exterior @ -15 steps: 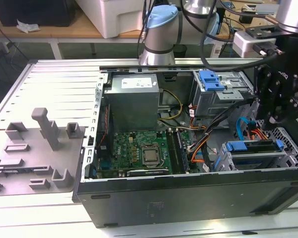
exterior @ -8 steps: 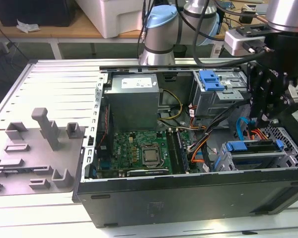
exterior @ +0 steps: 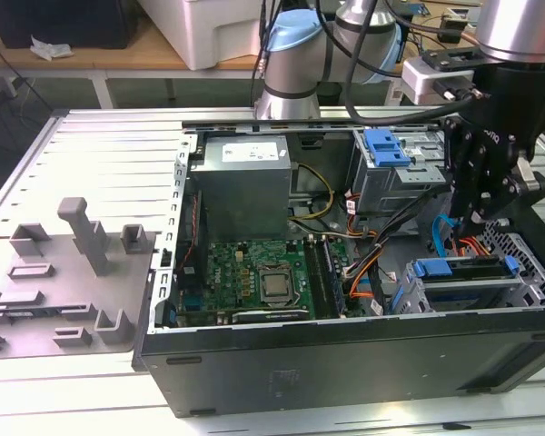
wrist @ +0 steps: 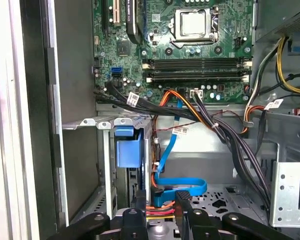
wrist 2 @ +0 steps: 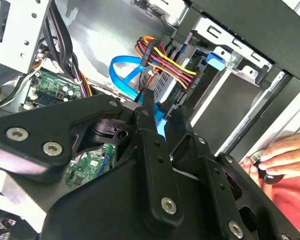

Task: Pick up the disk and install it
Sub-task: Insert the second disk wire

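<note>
Gripper [exterior: 477, 221] hangs inside the open computer case [exterior: 345, 363], over the drive cage [exterior: 527, 286] at exterior view's right; fingers slightly parted, gripping nothing; disk [exterior: 463, 269] seated in that cage, blue caddy edge showing; blue cable [wrist: 177, 187] near fingertips; a hand [wrist 2: 282, 155] rests outside the case.

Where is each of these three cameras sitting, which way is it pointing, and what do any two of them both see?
Exterior view: off the arm, looking down into the open computer case; the gripper hangs at that view's right.
First wrist view: on the arm, facing the motherboard and a blue caddy, with the gripper's fingertips at the frame edge.
Second wrist view: on the arm, looking along the fingers toward the cables; a person's hand shows outside the case.
Both wrist views share the blue ribbon cable.
</note>
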Available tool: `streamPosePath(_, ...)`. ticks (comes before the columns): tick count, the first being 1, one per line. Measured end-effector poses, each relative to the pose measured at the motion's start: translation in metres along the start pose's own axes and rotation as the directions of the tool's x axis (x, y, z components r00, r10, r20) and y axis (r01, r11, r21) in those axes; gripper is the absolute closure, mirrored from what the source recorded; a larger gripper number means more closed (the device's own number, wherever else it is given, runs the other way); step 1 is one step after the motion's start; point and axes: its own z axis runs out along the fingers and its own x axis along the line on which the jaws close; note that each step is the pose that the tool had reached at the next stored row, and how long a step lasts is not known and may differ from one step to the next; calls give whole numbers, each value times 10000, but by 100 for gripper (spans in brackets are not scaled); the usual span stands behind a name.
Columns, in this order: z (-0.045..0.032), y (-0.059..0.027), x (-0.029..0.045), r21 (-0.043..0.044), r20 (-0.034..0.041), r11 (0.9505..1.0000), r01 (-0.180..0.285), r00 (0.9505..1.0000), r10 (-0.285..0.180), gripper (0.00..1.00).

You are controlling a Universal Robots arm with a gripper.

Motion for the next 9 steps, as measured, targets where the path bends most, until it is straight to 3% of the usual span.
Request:
streamPosePath(7,21,10,-2,0,-5,10000,1,10000,-1,64)
streamPosePath(9,24,10,-3,0,-5,10000,2,10000,-2,72)
